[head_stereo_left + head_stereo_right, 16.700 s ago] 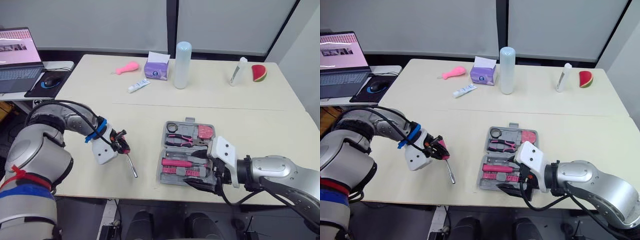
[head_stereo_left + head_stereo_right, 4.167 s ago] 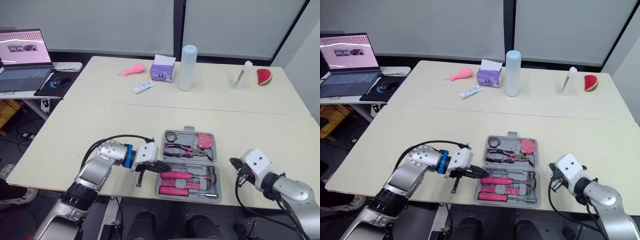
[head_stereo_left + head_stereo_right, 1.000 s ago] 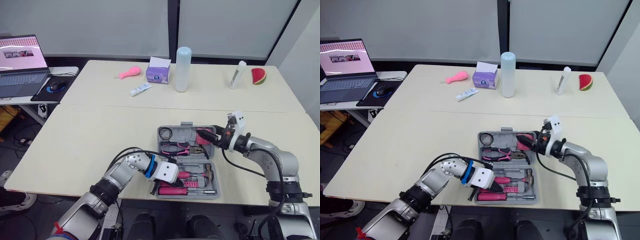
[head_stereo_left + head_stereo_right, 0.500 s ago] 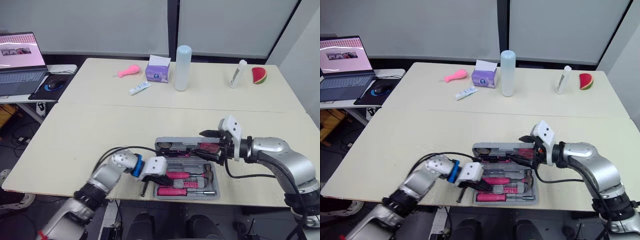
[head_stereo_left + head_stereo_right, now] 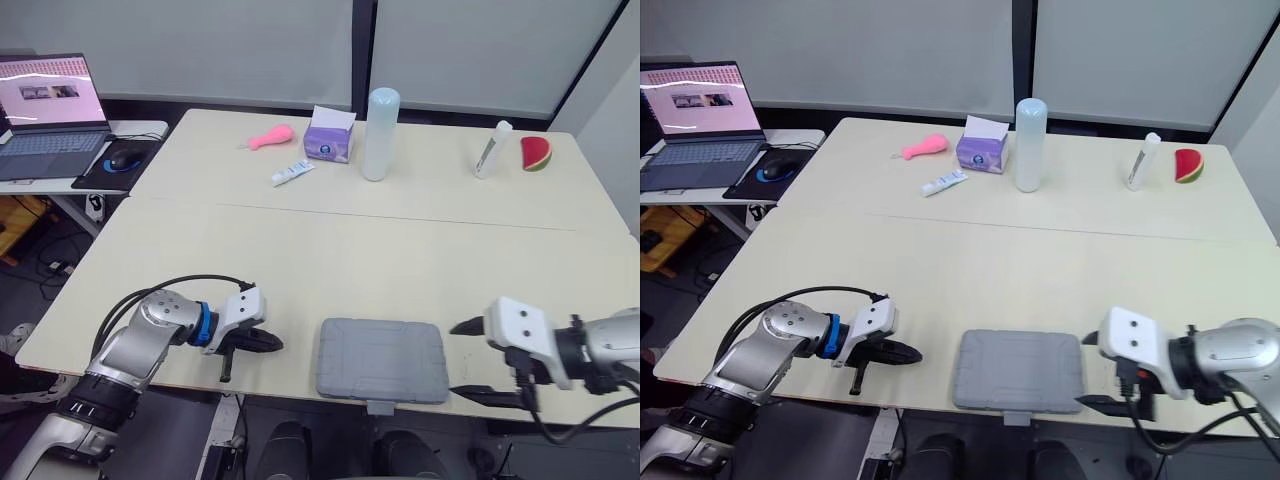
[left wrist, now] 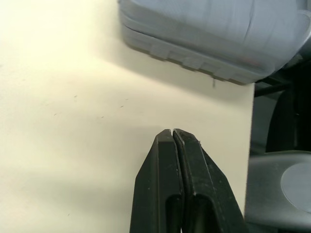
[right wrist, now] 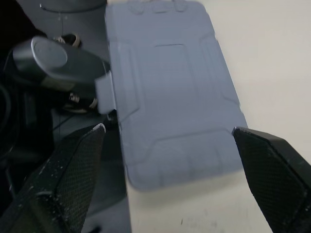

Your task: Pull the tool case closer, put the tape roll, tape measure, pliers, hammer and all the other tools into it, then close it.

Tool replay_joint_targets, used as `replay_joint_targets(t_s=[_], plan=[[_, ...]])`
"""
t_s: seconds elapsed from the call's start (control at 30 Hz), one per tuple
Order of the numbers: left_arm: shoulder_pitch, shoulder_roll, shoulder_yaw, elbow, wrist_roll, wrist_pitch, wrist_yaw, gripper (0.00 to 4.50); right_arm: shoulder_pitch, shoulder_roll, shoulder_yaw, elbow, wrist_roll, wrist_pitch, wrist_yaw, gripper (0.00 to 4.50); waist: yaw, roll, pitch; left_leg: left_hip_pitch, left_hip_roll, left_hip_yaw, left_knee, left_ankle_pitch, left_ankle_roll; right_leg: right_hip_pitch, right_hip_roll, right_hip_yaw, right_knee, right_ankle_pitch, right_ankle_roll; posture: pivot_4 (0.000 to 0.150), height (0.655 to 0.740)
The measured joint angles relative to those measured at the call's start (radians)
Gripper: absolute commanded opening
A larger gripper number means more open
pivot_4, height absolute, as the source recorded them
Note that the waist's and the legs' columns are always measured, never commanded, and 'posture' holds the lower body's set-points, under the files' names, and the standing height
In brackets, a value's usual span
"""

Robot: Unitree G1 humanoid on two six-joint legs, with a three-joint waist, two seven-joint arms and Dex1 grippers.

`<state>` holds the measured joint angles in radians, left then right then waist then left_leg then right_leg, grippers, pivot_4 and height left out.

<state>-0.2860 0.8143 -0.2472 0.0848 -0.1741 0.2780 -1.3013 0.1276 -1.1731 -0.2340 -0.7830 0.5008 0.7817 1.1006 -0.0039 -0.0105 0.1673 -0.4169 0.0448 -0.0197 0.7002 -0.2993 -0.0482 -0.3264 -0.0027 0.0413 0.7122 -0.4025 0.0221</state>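
Left eye view, tool case (image 5: 381,360): closed (grey shell), table (image 5: 300,250) near edge.
Left gripper (image 5: 275,344): fingers together, empty, beside tool case.
Right gripper (image 5: 463,362): fingers apart, empty.

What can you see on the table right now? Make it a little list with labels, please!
Case: grey plastic tool case, lid shut, at the near edge of the beige table
Left arm: left tool, shut, holding nothing, beside the case
Right arm: right tool, open, holding nothing, at the case's other side
Far side: purple tissue box, tall white bottle, red watermelon-slice toy
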Motion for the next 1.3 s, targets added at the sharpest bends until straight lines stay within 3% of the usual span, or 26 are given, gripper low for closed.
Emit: replay_joint_targets(t_s=[0.1,0.2,0.37,0.77,1.3], plan=[[0.024,-0.014,-0.001,-0.041,0.003,0.01,0.032,0.0,0.066,-0.009,-0.004,0.009,-0.071,-0.037,-0.022,4.47,-0.003,0.0,0.0,0.0,0.001,0.001,0.0,0.0,0.0,0.0,0.0,0.001,0.0,0.0,0.0,0.15,0.7002],[0.041,-0.038,-0.008,-0.091,0.025,0.024,0.078,0.0,0.054,-0.002,0.113,0.047,-0.209,-0.088,-0.117,3.92,-0.004,0.0,0.0,0.0,0.0,0.001,0.0,0.0,0.0,0.0,0.0,0.001,0.0,0.0,0.0,0.15,0.7002],[0.042,-0.093,-0.05,-0.124,0.091,0.042,0.165,0.0,0.001,0.018,0.328,0.105,-0.401,-0.127,-0.232,2.31,-0.002,0.0,0.0,0.0,0.0,0.002,0.0,0.0,-0.001,-0.001,0.0,0.002,0.0,0.0,0.0,0.15,0.7002],[0.004,-0.172,-0.137,-0.134,0.151,0.098,0.199,0.0,-0.177,0.183,0.654,0.293,-0.629,-0.227,-0.236,0.07,-0.003,0.0,0.0,0.0,0.0,0.002,0.0,0.002,-0.003,-0.001,0.001,0.002,0.001,0.0,0.0,0.15,0.7002],[0.0,-0.173,-0.142,-0.149,0.159,0.128,0.192,0.0,-0.171,0.194,0.65,0.285,-0.65,-0.225,-0.157,0.01,-0.001,0.0,0.0,0.0,0.0,0.001,0.0,0.001,-0.003,0.0,0.0,0.001,0.001,0.0,0.0,0.15,0.7002]])
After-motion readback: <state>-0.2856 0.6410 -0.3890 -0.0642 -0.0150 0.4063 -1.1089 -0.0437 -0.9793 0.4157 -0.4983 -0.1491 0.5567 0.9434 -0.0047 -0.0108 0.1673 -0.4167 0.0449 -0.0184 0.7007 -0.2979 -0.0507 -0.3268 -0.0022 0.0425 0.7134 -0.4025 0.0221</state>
